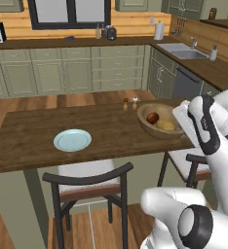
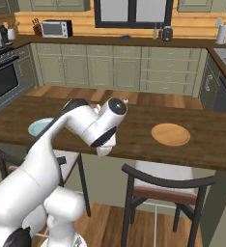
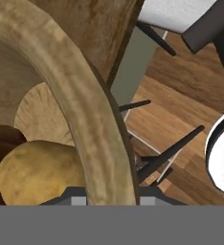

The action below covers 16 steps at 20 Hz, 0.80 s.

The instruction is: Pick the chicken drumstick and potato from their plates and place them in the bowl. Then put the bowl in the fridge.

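A pale blue-green plate (image 1: 72,140) lay bare at the left of the long dark wooden table (image 1: 33,141) in the left base view, well apart from the wooden bowl (image 1: 146,121) that sat farther right near the table's front edge. Inside the bowl, the reddish-brown chicken drumstick (image 1: 152,117) rested on the left and the yellowish potato (image 1: 165,125) just beside it on the right, the two touching or nearly so. Two small shakers (image 1: 129,103) stood on the table behind the bowl. The robot's white arm (image 1: 208,126) reached down over the bowl's right side, covering that part of the rim. In the hand view, the bowl's thick tan rim (image 3: 80,110) ran between the finger bases at the bottom of the picture, potato (image 3: 39,174) and drumstick (image 3: 1,143) on the inner side and the floor on the outer, which suggested the gripper straddled the rim; the fingertips themselves were hidden, so whether they were spread or pressed on the rim could not be told. In the right base view, the orange-tan plate (image 2: 170,134) lay bare at the right of the table, with a dark-framed chair (image 2: 165,185) tucked below it.
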Tool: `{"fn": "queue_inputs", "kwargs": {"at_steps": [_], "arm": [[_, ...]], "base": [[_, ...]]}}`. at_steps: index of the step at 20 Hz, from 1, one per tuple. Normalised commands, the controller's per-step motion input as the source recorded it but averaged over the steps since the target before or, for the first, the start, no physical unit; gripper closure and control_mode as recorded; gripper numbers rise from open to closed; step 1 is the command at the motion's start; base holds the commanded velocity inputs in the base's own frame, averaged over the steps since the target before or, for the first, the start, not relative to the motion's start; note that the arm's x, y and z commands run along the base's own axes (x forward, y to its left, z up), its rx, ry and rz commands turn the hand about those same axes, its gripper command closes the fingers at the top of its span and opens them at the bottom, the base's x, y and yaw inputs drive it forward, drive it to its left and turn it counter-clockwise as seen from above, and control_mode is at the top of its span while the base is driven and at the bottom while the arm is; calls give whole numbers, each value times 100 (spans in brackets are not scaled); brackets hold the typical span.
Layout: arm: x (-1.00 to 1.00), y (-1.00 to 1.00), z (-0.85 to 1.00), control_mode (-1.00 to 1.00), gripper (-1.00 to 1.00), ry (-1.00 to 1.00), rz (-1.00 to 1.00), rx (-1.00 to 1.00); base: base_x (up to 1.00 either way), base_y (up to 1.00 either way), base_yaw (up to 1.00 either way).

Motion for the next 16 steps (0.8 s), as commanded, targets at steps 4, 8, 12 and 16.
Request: {"fn": "queue_inputs", "kwargs": {"at_steps": [4, 8, 12, 16], "arm": [[-90, 6, 40, -100, 100, 1, -6, -4], [-100, 23, 37, -100, 100, 0, 0, -2], [0, 0, 0, 100, 100, 0, 0, 0], [0, 0, 0, 100, 100, 0, 0, 0]], "base": [[0, 0, 0], [0, 0, 0], [-92, 47, 3], [-50, 100, 22]]}}
